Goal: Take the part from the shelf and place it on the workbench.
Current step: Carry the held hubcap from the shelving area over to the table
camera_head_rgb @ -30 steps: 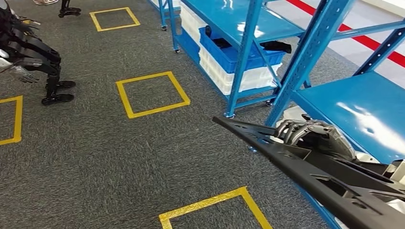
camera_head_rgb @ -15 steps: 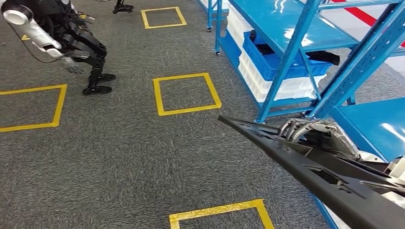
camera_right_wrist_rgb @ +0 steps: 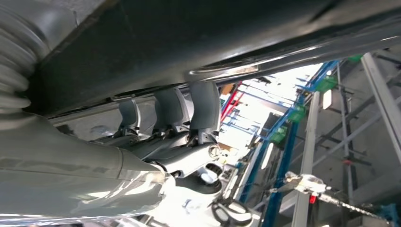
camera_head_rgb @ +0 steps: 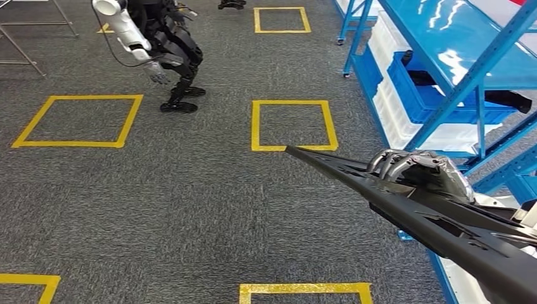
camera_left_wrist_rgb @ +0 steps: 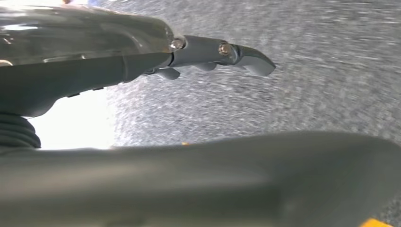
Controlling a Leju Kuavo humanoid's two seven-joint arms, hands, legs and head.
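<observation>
The right robot hand [camera_head_rgb: 418, 172] grips the long black part [camera_head_rgb: 405, 209], fingers curled over its top edge, above grey carpet near the blue shelf [camera_head_rgb: 468, 69] on the right. The part's near end is cut off. The left robot hand [camera_left_wrist_rgb: 142, 61] looks blurred; its fingers appear extended, holding nothing.

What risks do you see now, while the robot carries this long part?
The long black part sticks out far past the right hand, so its tip might hit the blue shelf or the other robot during a turn. The left hand holds nothing, so the one-handed grip might slip.
</observation>
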